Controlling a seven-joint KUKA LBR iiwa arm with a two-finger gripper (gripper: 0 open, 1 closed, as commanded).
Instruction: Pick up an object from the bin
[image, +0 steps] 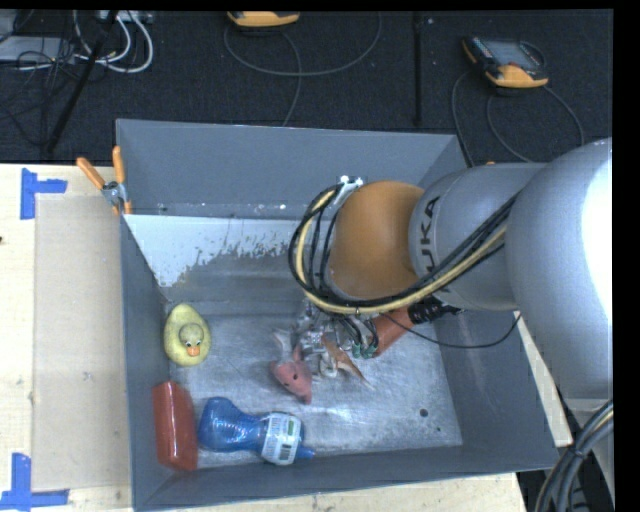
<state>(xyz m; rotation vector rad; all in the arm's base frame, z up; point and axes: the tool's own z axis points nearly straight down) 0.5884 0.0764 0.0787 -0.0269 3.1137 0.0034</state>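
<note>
- Pink toy (293, 378): small, lumpy, on the floor of the bin (432, 385) approx. mid-way, just below-left of the gripper (322, 348); touching or just apart, can't tell.
- Gripper: low over the floor, under the orange wrist cover (375, 240); open or closed, can't tell.
- Handling (my guess): prob. light, soft rubber/plastic, gives under squeeze, not fragile; odd shape may twist out.
- Hold: across the thicker mid-body, not the thin ends.
- Yellow duck (187, 334), red cylinder (175, 425) and blue bottle (245, 430) lie by the left/front walls, the bottle close to the pink toy, and other items right beside it, so crowded.
</note>
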